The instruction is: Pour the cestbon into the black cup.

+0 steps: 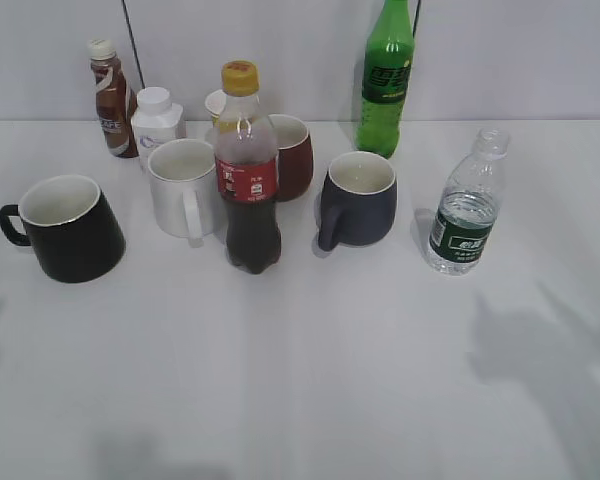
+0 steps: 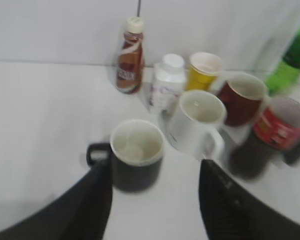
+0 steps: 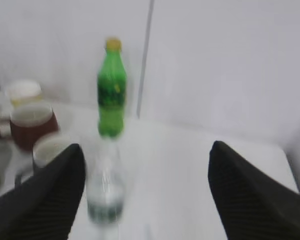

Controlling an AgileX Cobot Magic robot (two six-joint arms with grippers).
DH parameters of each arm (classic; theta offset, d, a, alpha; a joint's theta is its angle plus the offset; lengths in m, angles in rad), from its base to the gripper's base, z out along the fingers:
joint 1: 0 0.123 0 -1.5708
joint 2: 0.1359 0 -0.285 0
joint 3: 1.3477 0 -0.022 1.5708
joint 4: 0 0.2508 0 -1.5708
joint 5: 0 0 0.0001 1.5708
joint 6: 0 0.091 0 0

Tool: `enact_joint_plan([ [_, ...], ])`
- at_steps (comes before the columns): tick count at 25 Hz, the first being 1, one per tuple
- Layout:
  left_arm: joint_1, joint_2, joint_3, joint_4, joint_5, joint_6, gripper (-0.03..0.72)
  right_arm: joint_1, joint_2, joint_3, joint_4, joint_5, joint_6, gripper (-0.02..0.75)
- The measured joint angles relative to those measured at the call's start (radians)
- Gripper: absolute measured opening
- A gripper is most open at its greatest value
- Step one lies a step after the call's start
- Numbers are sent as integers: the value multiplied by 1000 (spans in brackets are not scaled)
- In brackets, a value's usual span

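The cestbon [image 1: 467,207], a small clear ribbed bottle with a dark green label and no cap, stands upright at the right of the table. It shows blurred in the right wrist view [image 3: 105,192], just inside the left finger of my open right gripper [image 3: 145,187]. The black cup [image 1: 68,227], white inside with its handle to the left, stands at the left. In the left wrist view the black cup [image 2: 136,160] sits ahead of my open left gripper [image 2: 155,192], near its left finger. Neither gripper shows in the exterior view.
A cola bottle [image 1: 247,170], white mug [image 1: 183,187], dark blue-grey mug [image 1: 358,198], dark red mug [image 1: 290,155] and tall green soda bottle [image 1: 385,80] stand mid-table. A brown drink bottle [image 1: 110,98], a white jar [image 1: 157,120] and a yellow cup [image 2: 204,70] stand at the back left.
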Motion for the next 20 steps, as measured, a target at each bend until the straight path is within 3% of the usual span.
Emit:
enact_joint_plan([
  [6,0,-274,-29,7,415,0,450,2,-337,-1,32,626,0,592],
  [9,0,-388,-29,53,541,0,449,2,-430,0,35,801,-19,592],
  [13,0,-474,22,124,592,-40,449,2,-468,34,39,842,-48,592],
  [20,0,-509,53,134,586,-56,415,2,-461,48,50,832,-69,592],
])
